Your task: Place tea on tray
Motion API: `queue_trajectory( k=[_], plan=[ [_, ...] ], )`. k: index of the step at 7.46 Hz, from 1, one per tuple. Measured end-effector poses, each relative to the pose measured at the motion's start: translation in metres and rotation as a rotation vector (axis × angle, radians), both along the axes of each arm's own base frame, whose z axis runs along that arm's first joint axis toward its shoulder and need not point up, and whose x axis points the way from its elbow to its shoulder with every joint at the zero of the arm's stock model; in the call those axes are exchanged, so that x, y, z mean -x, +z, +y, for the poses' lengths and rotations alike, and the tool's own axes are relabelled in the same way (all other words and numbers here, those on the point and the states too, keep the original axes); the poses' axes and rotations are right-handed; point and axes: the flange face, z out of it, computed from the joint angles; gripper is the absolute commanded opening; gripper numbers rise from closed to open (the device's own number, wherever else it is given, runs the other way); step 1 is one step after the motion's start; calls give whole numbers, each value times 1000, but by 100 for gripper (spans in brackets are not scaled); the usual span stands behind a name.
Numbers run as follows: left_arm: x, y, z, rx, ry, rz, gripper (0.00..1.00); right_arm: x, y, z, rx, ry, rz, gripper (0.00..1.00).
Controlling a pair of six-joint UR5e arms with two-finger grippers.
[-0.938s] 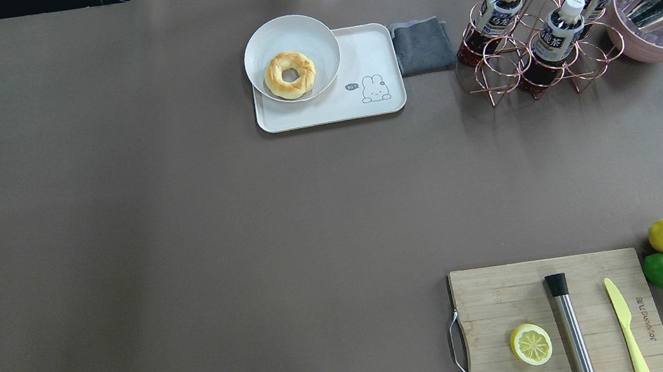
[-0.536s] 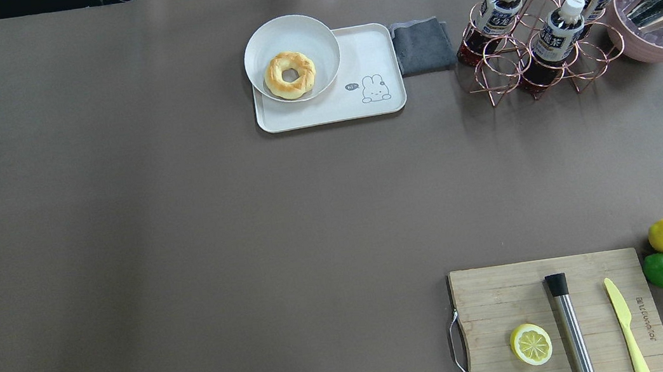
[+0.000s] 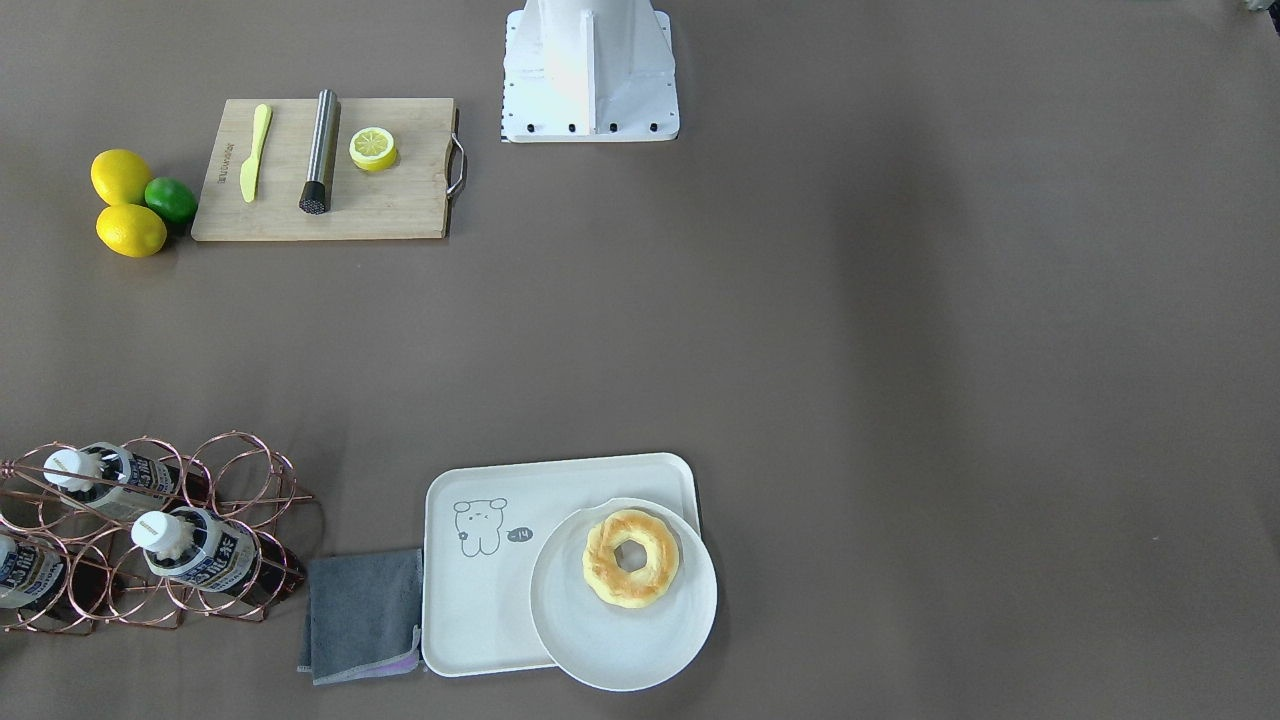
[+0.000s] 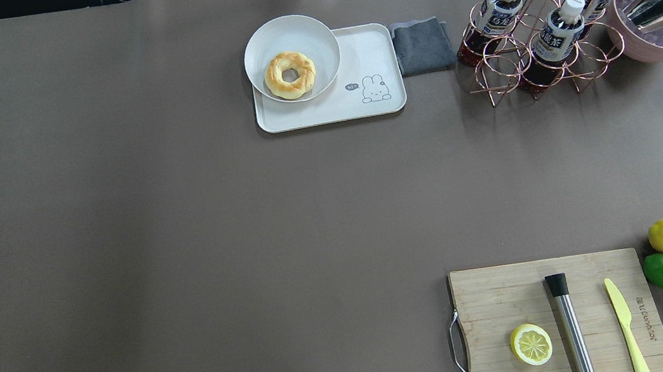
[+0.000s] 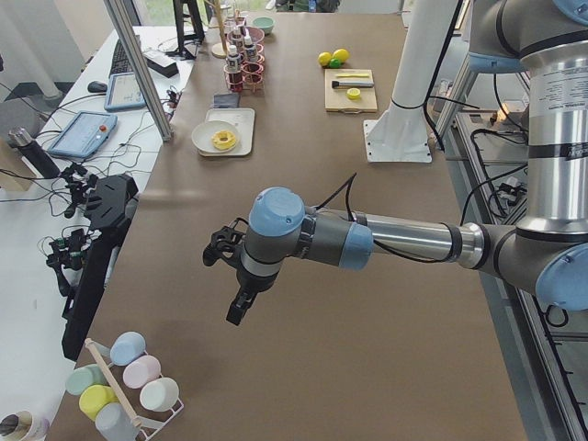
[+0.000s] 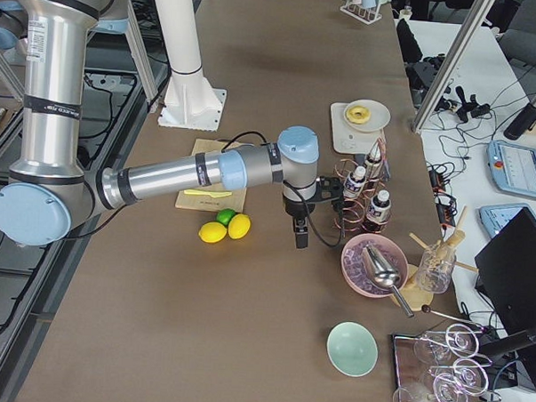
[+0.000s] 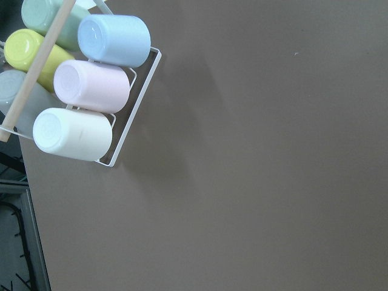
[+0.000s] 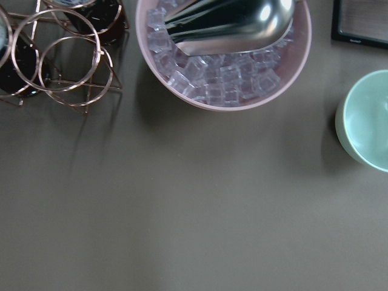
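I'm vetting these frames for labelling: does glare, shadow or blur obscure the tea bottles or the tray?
Overhead view: even light; tea bottles and tray sharp, only faint shadows. Right wrist view: bright glare on the metal scoop; bottles dark, cropped at the edge. Front-facing view: tray crisp, no glare.

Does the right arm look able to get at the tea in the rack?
Probably yes: the right hand hangs close to the copper rack, nothing stands between them, and the tea bottles stick up clear.

Three tea bottles [image 4: 497, 9], white caps, dark liquid, lean in wire rack [image 4: 599, 51]. White tray [image 4: 328, 111] lies flat nearby.
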Motion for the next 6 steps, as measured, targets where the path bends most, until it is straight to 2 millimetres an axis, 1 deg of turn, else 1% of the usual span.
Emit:
queue_trajectory(
  k=[1, 2, 3, 4, 5, 6],
  plan=[
    [-16, -11, -11, -26, 20, 2, 98, 14, -15, -8, -45, -24, -9, 99],
    [-30, -20, -20, -56, 43, 3, 98, 32, -34, -21, -78, -30, -25, 100],
    [-39, -26, -26, -79, 58, 3, 98, 55, -62, -38, -96, -18, -49, 100],
    [-43, -30, -29, -93, 66, 3, 98, 81, -87, -51, -84, 20, -67, 100],
    [-45, -32, -31, -100, 70, 3, 98, 106, -112, -63, -84, 61, -65, 96],
    [-47, -33, -31, -103, 74, 4, 98, 134, -129, -72, -81, 101, -51, 89]
  ],
)
